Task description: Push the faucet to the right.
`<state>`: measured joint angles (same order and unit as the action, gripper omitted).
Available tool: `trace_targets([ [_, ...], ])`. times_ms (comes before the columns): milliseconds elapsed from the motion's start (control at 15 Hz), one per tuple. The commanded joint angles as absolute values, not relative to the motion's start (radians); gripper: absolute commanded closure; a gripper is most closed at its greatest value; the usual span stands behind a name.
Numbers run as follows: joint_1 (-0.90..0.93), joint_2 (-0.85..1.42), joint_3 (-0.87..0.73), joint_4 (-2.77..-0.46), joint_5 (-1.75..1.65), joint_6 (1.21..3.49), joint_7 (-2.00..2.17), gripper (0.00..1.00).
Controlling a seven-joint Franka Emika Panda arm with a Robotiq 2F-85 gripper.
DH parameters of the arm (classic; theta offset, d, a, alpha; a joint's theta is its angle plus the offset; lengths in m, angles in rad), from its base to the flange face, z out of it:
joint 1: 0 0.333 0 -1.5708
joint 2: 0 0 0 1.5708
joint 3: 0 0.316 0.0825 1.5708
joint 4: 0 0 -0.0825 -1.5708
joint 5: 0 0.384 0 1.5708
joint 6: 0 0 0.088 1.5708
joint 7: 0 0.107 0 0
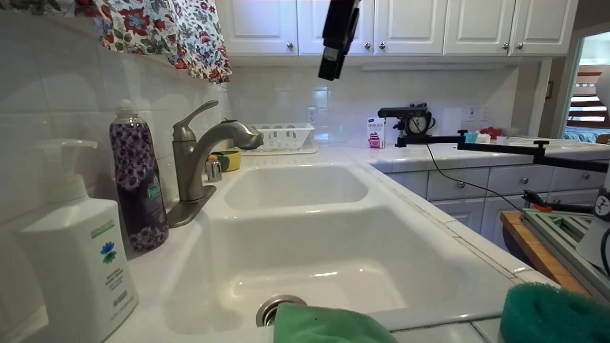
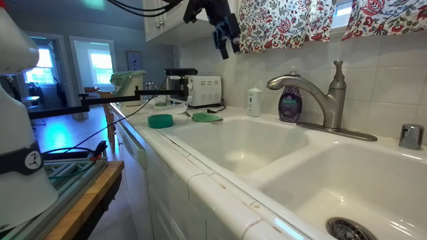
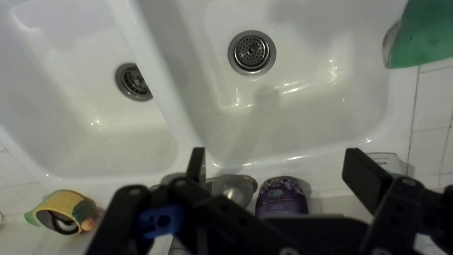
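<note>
1. Our white-tiled table [image 2: 180, 160] surrounds a double sink [image 1: 329, 238].
2. We find a green scrubber [image 2: 160, 121] and green cloth [image 2: 205, 117] on it.
3. By the wall [image 2: 393, 86] we see a purple bottle [image 1: 138, 186], a pump bottle [image 1: 81, 262].

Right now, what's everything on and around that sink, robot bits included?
Sink: one, white, in the counter
Faucet: one, silver-grey, at sink's wall side
Drains: two, metal, inside the sink
Patterned bottle: one, purple, beside the faucet
Pump bottle: one, white, past the patterned bottle
Chrome cap: one, silver, faucet's other side
Hollow item: one, mostly yellow, near the chrome cap
Cloth or pad: one, green, sink's pump-bottle end
Scrubber: one, teal, counter at that end
Dish rack: one, white, counter past opposite end
Curtains: two panels, red-white floral, above the sink
Gripper: one, black, open, above the sink
Robot base: one, white, near the counter
</note>
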<state>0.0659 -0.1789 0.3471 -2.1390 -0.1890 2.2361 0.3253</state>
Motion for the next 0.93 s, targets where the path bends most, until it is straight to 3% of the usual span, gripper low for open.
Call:
trace_targets([
  [0,0.106,-0.031,0.327,-1.975,-0.267,2.214,0.335,0.0],
  [467,0.212,0.198,0.272,-1.692,-0.353,2.207,0.337,0.0],
  [867,0.245,0.205,0.228,-1.693,-0.362,2.26,0.327,0.0],
])
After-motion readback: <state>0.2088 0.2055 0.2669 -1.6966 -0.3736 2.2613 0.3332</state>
